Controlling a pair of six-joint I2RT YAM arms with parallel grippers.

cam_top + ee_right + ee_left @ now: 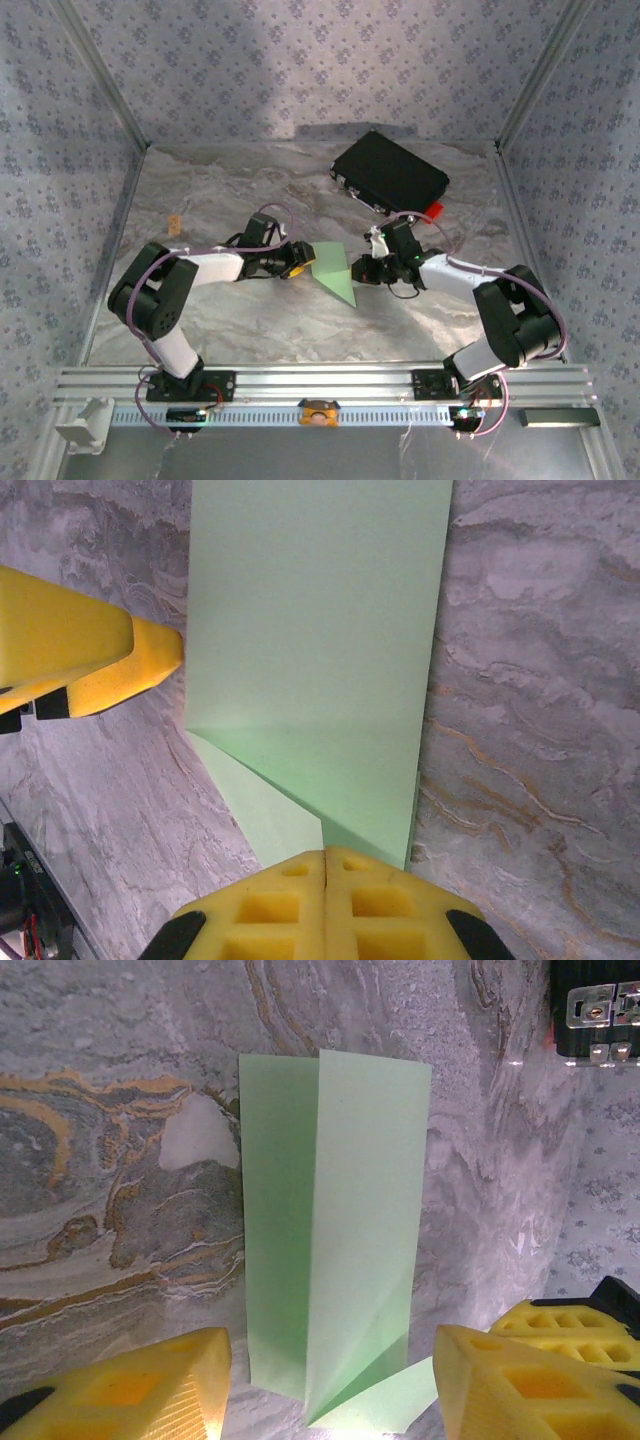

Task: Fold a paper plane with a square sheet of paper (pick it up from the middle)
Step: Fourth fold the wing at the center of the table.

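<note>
From above, the square sheet of paper (pixel 335 268) lies in the middle of the table (pixel 250 320), nearer than the black case (pixel 390 172). The left gripper (pixel 299 259) is at one side of it and the right gripper (pixel 362 270) at the other. The left wrist camera adds a lengthwise crease, a folded corner flap, and that claw's yellow fingers (pixel 150 1390) spread either side of the sheet's near end. The right wrist camera shows its claw pressed together at the sheet's edge. Whether it pinches paper cannot be told.

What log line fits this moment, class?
paper: partly folded | left gripper: open, around paper's end | right gripper: shut, tips at paper's edge
</note>
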